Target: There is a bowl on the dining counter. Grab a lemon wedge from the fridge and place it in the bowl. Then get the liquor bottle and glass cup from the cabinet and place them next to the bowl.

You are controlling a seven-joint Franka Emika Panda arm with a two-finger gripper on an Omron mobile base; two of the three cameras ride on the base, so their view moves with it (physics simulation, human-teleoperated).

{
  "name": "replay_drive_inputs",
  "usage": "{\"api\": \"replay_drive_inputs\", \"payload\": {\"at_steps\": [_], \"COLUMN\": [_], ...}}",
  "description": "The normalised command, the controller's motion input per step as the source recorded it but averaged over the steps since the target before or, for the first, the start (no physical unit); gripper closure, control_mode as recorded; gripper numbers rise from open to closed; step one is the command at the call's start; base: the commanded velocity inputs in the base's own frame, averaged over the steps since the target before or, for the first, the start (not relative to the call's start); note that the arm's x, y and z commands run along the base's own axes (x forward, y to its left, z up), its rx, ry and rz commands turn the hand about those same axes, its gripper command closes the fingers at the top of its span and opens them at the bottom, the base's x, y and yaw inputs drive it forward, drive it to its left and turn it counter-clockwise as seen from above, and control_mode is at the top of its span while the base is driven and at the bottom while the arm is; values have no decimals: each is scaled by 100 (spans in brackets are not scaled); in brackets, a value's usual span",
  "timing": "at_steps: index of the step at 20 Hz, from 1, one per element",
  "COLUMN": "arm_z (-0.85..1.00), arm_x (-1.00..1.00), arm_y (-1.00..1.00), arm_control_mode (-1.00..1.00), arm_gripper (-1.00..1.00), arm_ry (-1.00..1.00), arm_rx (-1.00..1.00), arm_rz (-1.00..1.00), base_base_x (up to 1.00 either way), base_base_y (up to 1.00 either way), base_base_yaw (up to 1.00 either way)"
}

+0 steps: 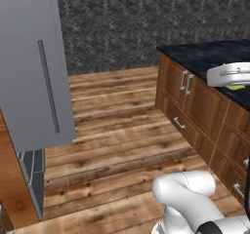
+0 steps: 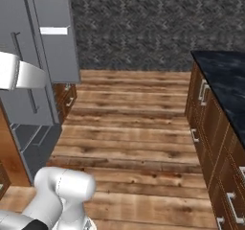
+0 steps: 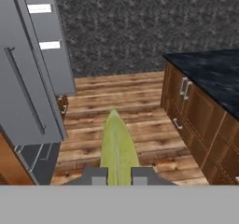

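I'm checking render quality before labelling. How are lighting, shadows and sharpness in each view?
Left base view: flat, even light, no glare, soft pixelation on the fridge door. Right base view: equally shadowless, counter top dark but readable. Hand view: the lemon wedge in the pincer looks smeared and stretched up close.

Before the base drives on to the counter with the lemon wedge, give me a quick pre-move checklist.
1. Lemon wedge sits between the fingers of the gripper, sticking out forward: ok.
2. Jaws close against the wedge on both sides: ok.
3. Floor between fridge and counter free of obstacles: ok.
4. Fridge door closed: not ok, it stands swung open.
5. Dining counter in sight on the right: ok.
6. Bowl located on the counter: cannot tell, it is not visible from here.
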Motion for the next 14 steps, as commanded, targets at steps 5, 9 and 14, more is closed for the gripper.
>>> {"api": "replay_drive_inputs", "payload": {"at_steps": [5,9,14], "arm_z": [0,0,0], "arm_x": [0,0,0], "arm_y": [0,0,0], "arm_control_mode": [100,100,100], "arm_gripper": [100,100,100], "arm_ry": [0,0,0], "arm_rx": [0,0,0], "arm_rz": [0,0,0], "base_base_x": [-83,-77,-68], "base_base_y": [-39,-47,-58], "base_base_yaw": [-27,-26,-24]}}
